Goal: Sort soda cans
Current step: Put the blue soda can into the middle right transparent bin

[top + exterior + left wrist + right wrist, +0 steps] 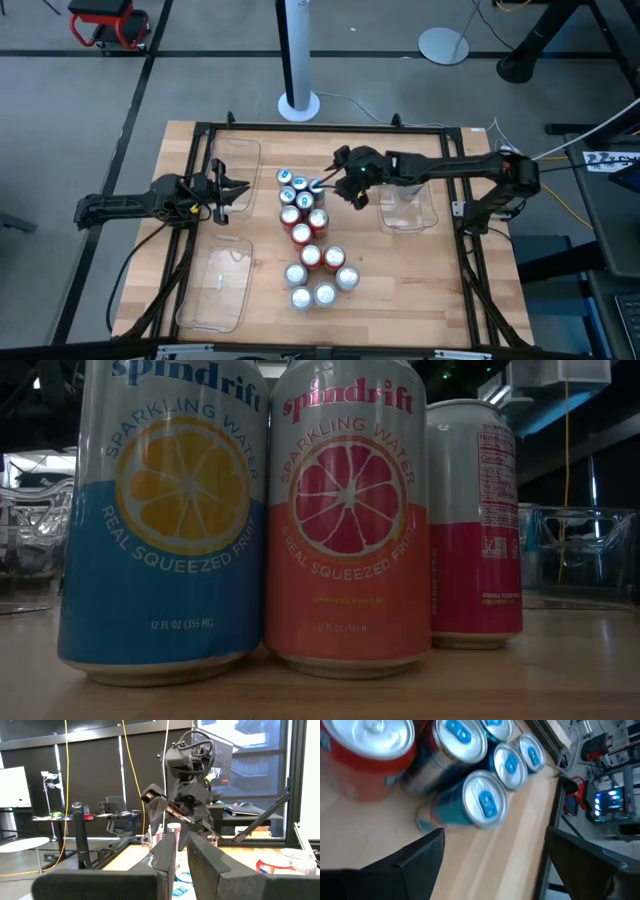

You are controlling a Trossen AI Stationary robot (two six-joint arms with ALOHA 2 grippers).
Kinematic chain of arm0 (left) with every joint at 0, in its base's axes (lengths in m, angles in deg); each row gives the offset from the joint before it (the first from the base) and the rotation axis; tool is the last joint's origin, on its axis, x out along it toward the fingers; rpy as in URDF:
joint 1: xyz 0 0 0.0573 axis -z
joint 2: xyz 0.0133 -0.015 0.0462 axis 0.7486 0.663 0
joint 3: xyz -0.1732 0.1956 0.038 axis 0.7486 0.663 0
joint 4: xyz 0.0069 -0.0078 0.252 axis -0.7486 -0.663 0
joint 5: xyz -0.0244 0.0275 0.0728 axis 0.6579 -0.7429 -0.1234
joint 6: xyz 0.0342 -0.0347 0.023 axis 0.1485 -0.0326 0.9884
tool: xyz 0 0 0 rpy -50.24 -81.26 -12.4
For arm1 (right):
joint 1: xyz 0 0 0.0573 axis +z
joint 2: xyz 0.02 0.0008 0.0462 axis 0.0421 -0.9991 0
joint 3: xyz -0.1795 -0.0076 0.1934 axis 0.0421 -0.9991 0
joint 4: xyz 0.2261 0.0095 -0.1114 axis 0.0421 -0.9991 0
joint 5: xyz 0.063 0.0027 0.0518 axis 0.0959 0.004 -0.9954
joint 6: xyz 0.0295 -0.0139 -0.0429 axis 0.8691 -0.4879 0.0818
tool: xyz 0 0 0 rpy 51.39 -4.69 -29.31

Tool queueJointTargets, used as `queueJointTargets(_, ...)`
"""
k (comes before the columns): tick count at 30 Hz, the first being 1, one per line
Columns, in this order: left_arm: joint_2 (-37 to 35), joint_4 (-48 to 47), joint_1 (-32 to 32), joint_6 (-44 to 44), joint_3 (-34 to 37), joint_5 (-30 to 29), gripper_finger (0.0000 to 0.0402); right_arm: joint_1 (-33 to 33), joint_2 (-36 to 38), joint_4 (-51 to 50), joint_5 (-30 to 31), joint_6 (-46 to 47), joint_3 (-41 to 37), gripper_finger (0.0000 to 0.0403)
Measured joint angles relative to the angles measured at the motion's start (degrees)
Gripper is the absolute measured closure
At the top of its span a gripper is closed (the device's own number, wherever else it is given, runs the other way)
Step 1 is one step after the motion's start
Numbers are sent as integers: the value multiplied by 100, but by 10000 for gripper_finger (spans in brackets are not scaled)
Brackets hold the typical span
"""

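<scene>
We see the wooden table filling the middle of the high view, and on it nearly everything is left to do. Three clear plastic trays stand there: one at upper left, one at lower left, and one right of centre; as far as we can tell only the last holds a can, though the lower left tray shows a small pale mark we cannot identify. The other soda cans stand bunched in a column down the middle of the frame, blue-tabbed ones at its top, red ones in the middle, silver-topped ones at the bottom, all well apart from the trays, so we judge the sorting barely begun. The right arm reaches in from the right edge, and the right gripper hangs just beside the upper end of the cluster with its fingers spread wide and nothing between them; in the right wrist view a blue-tabbed can lies just ahead of the spread fingers, not yet enclosed. We take this for the approach to a later pick. The left gripper waits at centre left of the high view, between the two left trays, its fingers pressed together and empty. The low view shows only three cans close up, a blue and a coral one touching, a third apart.
</scene>
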Motion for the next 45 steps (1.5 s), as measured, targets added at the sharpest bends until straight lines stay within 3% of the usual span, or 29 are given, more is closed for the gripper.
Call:
queueJointTargets(10,1,-2,-1,28,1,0,361,0,-418,568,-176,483,0,59)
queueJointTargets(45,0,-2,-1,85,0,0,361,-122,-1369,1732,-658,755,4,59)
